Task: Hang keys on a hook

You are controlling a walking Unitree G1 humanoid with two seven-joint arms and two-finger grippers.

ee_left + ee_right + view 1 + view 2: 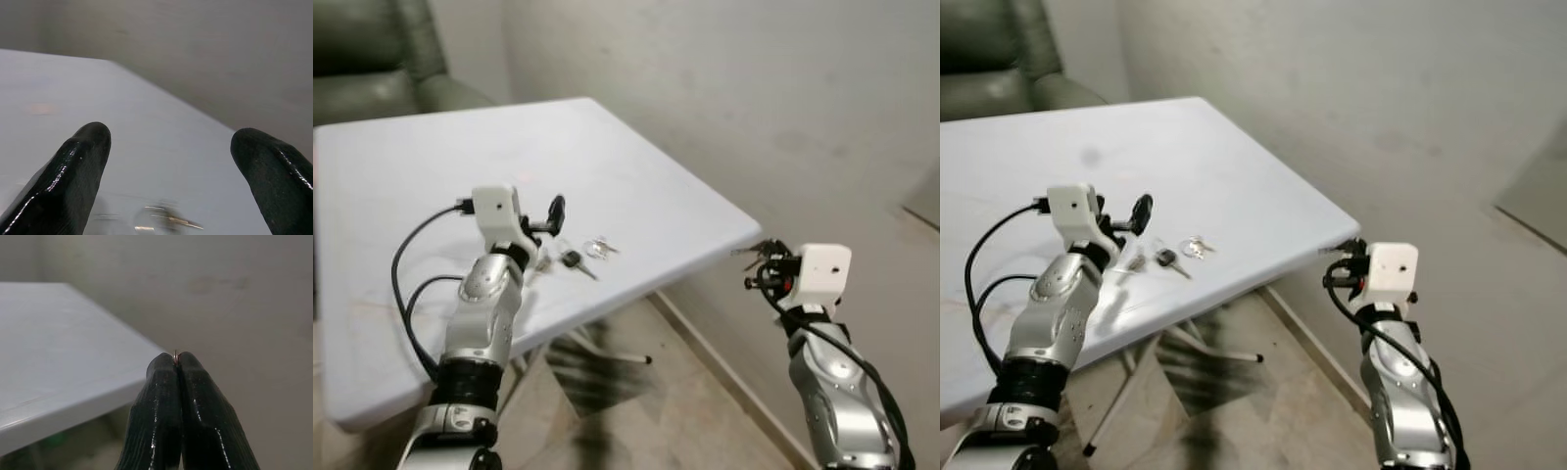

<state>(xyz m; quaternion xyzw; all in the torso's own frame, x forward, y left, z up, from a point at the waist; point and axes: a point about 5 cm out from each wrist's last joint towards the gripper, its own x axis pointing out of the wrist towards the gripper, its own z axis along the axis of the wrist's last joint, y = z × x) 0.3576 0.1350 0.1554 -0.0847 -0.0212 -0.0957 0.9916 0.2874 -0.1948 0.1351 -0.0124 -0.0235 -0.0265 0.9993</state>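
one armchair [372, 59] — behind white table [636, 186]

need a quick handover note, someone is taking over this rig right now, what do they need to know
Right gripper: shut on a small metal ring, holding a bunch of keys in the air just off the corner of the white table.
Left gripper: open, hovering over the table above a second set of keys lying there.
Done: one bunch picked up.
Left: no hook can be made out from here; find it, hang the held keys, then see to the set on the table.
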